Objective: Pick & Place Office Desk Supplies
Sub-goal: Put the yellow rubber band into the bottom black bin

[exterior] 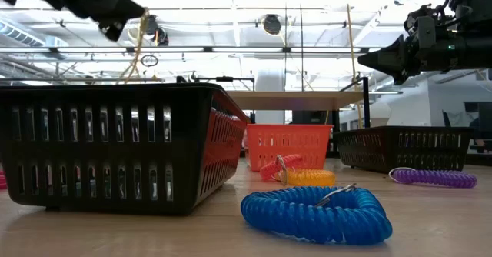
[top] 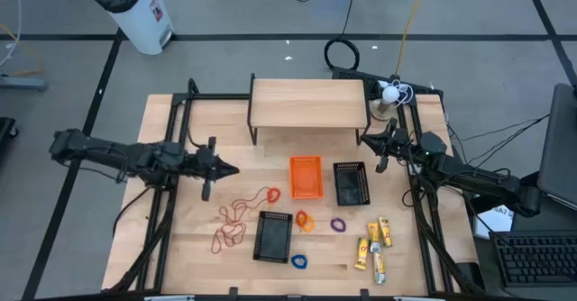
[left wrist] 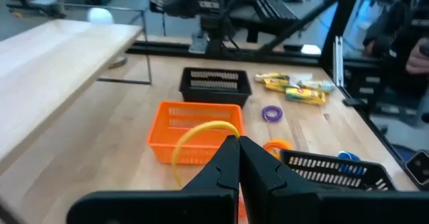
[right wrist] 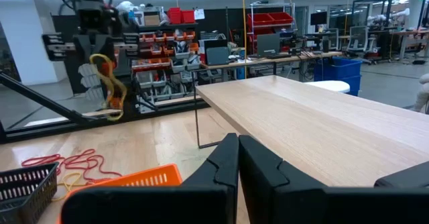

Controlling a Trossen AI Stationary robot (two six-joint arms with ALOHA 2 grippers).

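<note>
The left gripper (top: 230, 168) hangs above the left half of the table (top: 180, 247), its fingers pressed together on a yellow rubber band (left wrist: 194, 140) that loops up from between the tips; in the right wrist view the same band (right wrist: 107, 80) dangles from it. The right gripper (top: 365, 140) hovers near the right end of the raised wooden shelf (top: 308, 103), fingers closed with nothing between them. Below, an orange basket (top: 305, 177) sits mid-table with a black basket (top: 351, 183) just beside it on the right and a second black basket (top: 273, 236) nearer the front edge. Loose supplies lie around them — a tangle of red and orange rubber bands (top: 236, 218) left of the front basket, an orange coil ring (top: 304, 221) and a purple coil ring (top: 338, 223) between the baskets, a blue coil ring (top: 299, 261) at the front, and yellow packets (top: 373, 242) towards the right front corner.
</note>
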